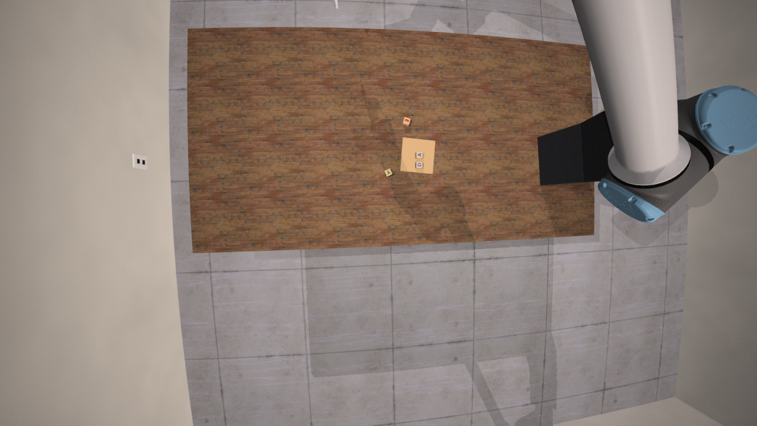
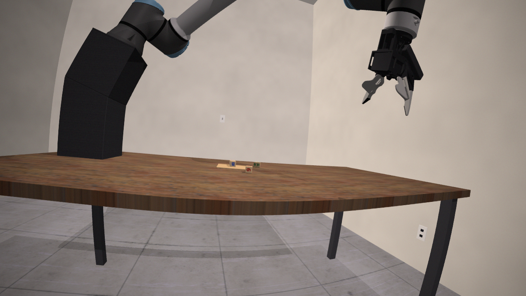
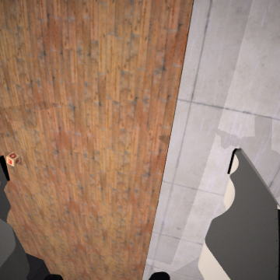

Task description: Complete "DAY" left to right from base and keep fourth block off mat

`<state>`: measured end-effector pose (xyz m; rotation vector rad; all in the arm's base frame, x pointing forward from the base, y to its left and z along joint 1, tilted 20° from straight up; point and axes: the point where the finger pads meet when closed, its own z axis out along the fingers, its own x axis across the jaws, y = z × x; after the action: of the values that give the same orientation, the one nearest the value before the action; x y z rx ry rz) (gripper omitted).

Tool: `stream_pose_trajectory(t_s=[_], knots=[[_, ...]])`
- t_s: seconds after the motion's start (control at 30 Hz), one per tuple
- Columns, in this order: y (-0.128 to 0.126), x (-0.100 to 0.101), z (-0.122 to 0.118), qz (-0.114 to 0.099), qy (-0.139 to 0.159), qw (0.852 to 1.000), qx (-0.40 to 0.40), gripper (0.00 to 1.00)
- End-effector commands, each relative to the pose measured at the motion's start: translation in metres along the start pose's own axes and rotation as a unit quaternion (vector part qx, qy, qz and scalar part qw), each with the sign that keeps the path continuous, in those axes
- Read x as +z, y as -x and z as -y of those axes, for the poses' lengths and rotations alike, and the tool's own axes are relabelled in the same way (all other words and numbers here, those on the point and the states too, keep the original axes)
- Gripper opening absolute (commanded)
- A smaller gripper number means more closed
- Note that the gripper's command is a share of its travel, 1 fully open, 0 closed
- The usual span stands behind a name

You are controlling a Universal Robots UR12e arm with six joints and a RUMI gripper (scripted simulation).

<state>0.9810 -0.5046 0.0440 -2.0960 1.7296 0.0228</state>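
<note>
A small tan mat (image 1: 418,159) lies in the middle of the wooden table. On it sit two blocks with blue letters, the A block (image 1: 419,154) and the D block (image 1: 419,165), close together. A block with a green Y (image 1: 388,172) lies on the table just off the mat. A block with a red mark (image 1: 406,121) lies off the mat on the other side; it also shows in the wrist view (image 3: 13,159). My gripper (image 2: 386,97) is open and empty, high above the table's edge, far from the blocks.
The arm's black base (image 1: 574,153) stands at one end of the table. In the exterior view the mat (image 2: 229,166) and blocks are small and far. The table edge (image 3: 171,128) runs through the wrist view, with grey floor beyond it.
</note>
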Motion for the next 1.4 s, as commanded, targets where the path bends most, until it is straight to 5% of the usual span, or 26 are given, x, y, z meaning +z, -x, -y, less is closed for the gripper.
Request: stream_pose_trajectory(t_s=[0.0,0.83,1.1,1.37], knots=[[0.0,-0.002,0.001,-0.001,-0.001,1.0,0.0,1.0],[0.002,0.006,0.002,-0.004,-0.001,1.0,-0.001,1.0],[0.011,0.027,0.006,-0.013,-0.004,1.0,-0.002,1.0],[0.038,0.084,0.013,-0.039,-0.012,0.999,-0.004,1.0]])
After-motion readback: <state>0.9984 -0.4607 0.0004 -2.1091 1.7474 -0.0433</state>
